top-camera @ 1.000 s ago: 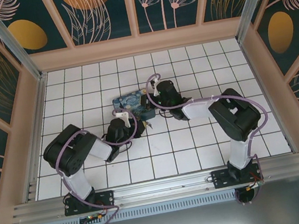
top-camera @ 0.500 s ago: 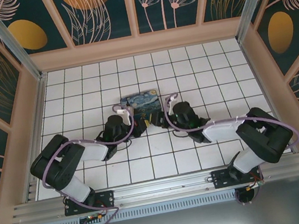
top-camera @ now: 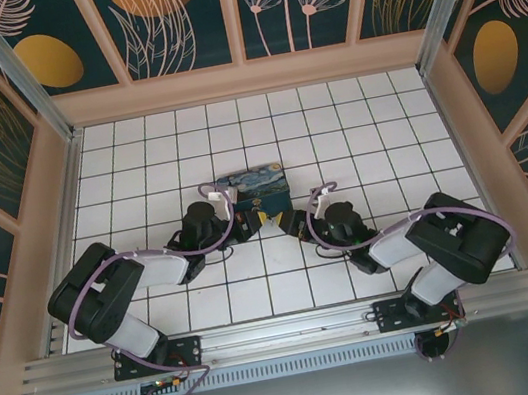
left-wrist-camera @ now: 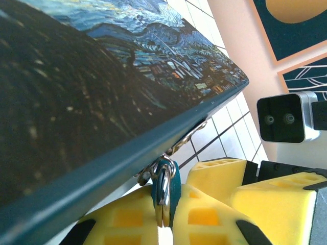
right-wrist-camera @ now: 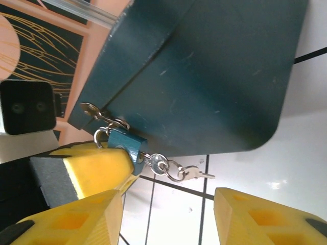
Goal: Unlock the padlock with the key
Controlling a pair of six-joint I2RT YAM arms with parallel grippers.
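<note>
One padlock point(right-wrist-camera: 125, 145) pinched in left hand point(left-wrist-camera: 163, 224), key point(right-wrist-camera: 196, 174) dangling, right hand point(right-wrist-camera: 168, 219) spread.

White tiled floor point(top-camera: 331, 115), floral wall panels point(top-camera: 174, 20)

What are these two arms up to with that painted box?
They are working on the padlock hanging from the clasp of the painted box. The left gripper pinches the padlock's blue body between its yellow fingers. The right gripper is open just in front, with the key dangling on a ring from the padlock above the gap between its fingers. The key is not yet gripped.
</note>
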